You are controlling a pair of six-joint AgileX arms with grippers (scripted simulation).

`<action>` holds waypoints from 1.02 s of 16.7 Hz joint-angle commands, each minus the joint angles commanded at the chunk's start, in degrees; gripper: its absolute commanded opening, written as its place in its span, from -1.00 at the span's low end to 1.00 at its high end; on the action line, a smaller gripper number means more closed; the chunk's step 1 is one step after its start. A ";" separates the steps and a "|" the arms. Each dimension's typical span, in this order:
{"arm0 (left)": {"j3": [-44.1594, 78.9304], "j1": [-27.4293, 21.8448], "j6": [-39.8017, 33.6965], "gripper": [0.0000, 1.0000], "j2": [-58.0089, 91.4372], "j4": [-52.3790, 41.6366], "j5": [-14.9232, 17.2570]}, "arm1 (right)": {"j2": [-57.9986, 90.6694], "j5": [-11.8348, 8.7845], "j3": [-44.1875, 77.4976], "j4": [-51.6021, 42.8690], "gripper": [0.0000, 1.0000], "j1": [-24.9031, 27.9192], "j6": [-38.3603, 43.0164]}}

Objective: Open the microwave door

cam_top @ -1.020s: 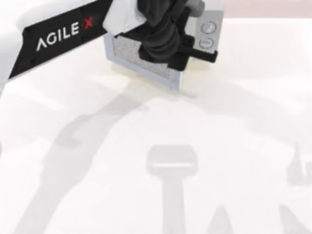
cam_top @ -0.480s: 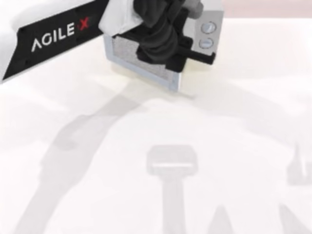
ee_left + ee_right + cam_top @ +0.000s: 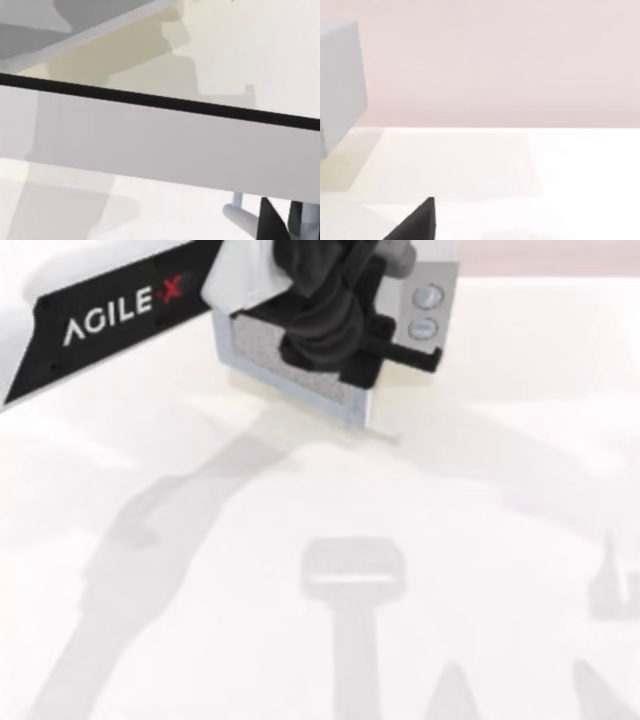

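Note:
The light-grey microwave (image 3: 441,284) stands at the table's far edge, and its two round knobs (image 3: 427,310) face the camera. The microwave door (image 3: 262,352), with its speckled mesh window, stands partly swung out, its free edge toward the table's middle. My left gripper (image 3: 345,335) reaches over the door from the left. In the left wrist view the door panel (image 3: 150,145) crosses the middle of the frame, and my left gripper (image 3: 285,225) is shut on the slim grey handle (image 3: 239,216). Only a black edge of my right gripper (image 3: 421,222) shows, far from the microwave (image 3: 337,85).
The pale table (image 3: 450,540) stretches in front of the microwave and carries only arm shadows. My right arm stays outside the top view. The left arm's black link (image 3: 110,315) crosses the upper left.
My left arm has shifted slightly to the left, but the door stands at about the same angle as before. The right arm has not moved.

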 joint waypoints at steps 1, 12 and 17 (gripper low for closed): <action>0.00 0.00 0.00 -1.00 0.00 0.00 0.00 | 0.00 0.00 0.00 0.00 1.00 0.00 0.00; -0.22 -0.33 -0.07 -1.00 -0.03 0.08 0.48 | 0.00 0.00 0.00 0.00 1.00 0.00 0.00; -5.12 1.23 5.07 -1.00 -3.72 2.10 3.02 | 0.00 0.00 0.00 0.00 1.00 0.00 0.00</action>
